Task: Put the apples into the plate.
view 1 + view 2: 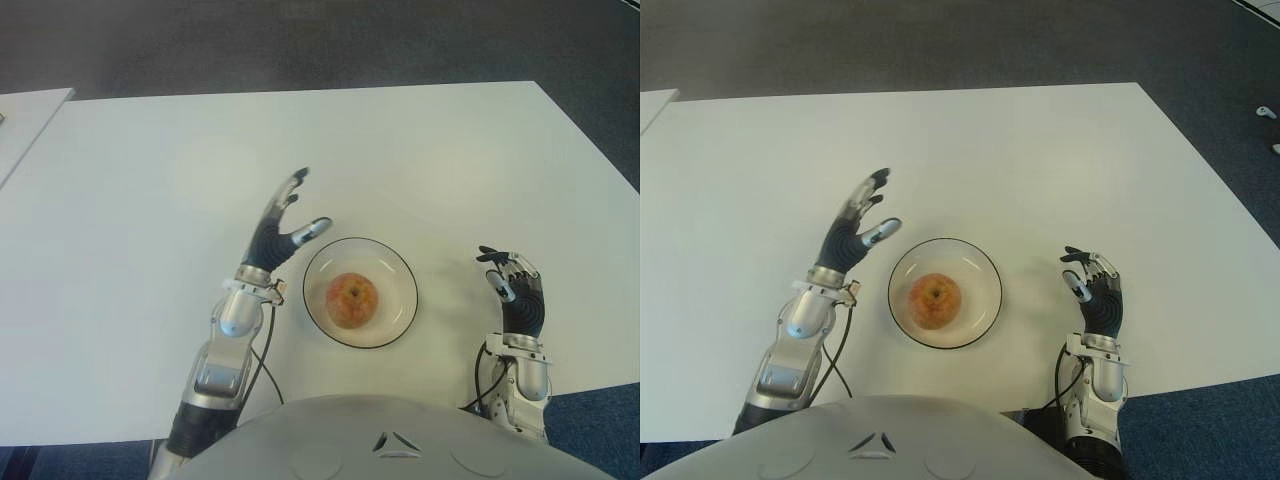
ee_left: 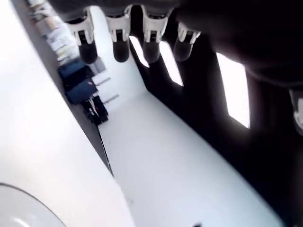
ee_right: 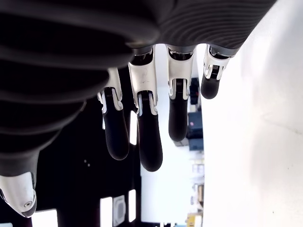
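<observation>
One red-yellow apple (image 1: pixel 352 299) lies in the middle of the clear, dark-rimmed plate (image 1: pixel 400 275) near the table's front edge. My left hand (image 1: pixel 287 222) is raised just left of the plate, fingers stretched out and spread, holding nothing. My right hand (image 1: pixel 511 279) shows to the right of the plate, apart from it, with its fingers (image 3: pixel 142 137) relaxed and loosely bent around nothing. No other apple is in view.
The white table (image 1: pixel 300 150) stretches far behind and to both sides of the plate. A second white surface (image 1: pixel 25 115) shows at the far left. Dark carpet lies beyond the table edges.
</observation>
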{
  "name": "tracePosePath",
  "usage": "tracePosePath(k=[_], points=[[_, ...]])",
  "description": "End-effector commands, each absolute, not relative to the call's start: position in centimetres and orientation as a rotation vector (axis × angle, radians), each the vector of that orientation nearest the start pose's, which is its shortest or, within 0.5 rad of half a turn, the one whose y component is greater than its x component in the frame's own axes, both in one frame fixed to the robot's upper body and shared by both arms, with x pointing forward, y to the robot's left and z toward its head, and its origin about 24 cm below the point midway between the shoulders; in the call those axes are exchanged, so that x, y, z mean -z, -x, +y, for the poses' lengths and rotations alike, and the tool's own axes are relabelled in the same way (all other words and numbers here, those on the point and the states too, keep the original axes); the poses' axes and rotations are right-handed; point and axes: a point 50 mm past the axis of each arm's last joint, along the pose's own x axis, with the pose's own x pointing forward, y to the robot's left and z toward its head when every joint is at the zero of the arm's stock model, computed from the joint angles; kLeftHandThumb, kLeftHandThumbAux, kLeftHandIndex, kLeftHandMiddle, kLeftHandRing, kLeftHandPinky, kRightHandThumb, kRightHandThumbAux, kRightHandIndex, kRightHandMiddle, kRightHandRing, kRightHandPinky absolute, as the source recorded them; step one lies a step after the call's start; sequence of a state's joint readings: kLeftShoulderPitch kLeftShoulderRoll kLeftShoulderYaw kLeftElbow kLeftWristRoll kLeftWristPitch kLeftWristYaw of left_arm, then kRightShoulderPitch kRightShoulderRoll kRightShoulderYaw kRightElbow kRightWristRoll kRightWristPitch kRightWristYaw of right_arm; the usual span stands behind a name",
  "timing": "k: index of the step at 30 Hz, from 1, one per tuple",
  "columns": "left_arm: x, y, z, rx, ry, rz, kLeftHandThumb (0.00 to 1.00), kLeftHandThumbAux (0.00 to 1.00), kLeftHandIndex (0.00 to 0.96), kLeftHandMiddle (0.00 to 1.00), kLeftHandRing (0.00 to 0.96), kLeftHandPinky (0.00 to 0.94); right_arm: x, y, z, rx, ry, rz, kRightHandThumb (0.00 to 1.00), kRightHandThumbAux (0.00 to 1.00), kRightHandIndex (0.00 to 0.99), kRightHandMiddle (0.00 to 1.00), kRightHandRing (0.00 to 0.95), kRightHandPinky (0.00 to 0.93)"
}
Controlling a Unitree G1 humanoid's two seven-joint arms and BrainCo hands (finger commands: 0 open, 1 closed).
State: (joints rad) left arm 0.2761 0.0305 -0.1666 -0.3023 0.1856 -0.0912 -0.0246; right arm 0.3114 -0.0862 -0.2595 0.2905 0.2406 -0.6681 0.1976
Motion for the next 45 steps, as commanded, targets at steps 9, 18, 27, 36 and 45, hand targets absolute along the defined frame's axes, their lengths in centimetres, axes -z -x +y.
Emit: tracePosePath(k=[9, 18, 27, 36, 45], points=[[1.8, -12.2, 14.5, -0.315, 0.052, 0.076, 0.252, 0.65, 0.265, 0.327, 0.339, 0.366, 6.5, -13.2, -21.0, 0.21, -0.164, 0.194, 0.325, 0.615, 0.426, 0.441, 0.294, 0.116], [4.2, -12.0, 14.5, -0.311, -0.058, 0.129, 0.207, 0.598, 0.262, 0.263, 0.257, 0.27, 6.0, -13.4, -20.9, 0.182, -0.145, 0.163, 0.312, 0.623, 0.398, 0.42, 0.284, 0.137], [4.8, -12.2, 14.6, -0.32, -0.074, 0.146, 0.148, 0.526, 0.252, 0.199, 0.181, 0.207, 5.8, -13.3, -20.9, 0.174, -0.144, 0.154, 0.341, 0.631, 0.41, 0.406, 0.272, 0.1], [4.7, -11.9, 14.5, -0.272, -0.094, 0.113, 0.107, 0.479, 0.222, 0.192, 0.184, 0.225, 5.9, -13.2, -21.2, 0.17, -0.132, 0.164, 0.336, 0.628, 0.407, 0.404, 0.275, 0.117], [5.9, -11.6, 13.9, -0.257, -0.048, 0.121, 0.106, 0.451, 0.208, 0.205, 0.201, 0.245, 6.0, -13.0, -21.3, 0.172, -0.12, 0.178, 0.322, 0.624, 0.374, 0.409, 0.278, 0.123]])
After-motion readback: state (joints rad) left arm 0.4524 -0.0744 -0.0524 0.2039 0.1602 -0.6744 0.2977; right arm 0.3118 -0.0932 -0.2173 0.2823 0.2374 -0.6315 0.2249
